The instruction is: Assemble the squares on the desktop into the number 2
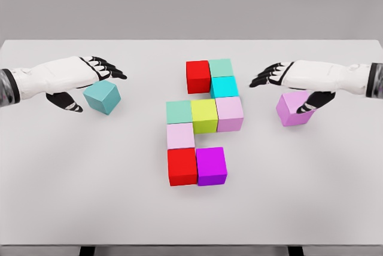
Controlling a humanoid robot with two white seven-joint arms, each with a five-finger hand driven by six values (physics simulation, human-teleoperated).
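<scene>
Several coloured cubes stand joined in the middle of the white table [72,196]: a red cube [197,76], a mint cube [221,67], a cyan cube [224,87], a pale pink cube [230,114], a yellow-green cube [204,116], a green cube [178,112], a light pink cube [180,136], a lower red cube [182,167] and a purple cube [211,165]. A loose teal cube [102,97] lies at the left, under my left hand [96,85], whose fingers are spread. A loose violet cube [292,109] lies at the right, below my open right hand [287,88].
The table's far edge runs across the top and its front edge along the bottom. Bare surface lies around the cube cluster.
</scene>
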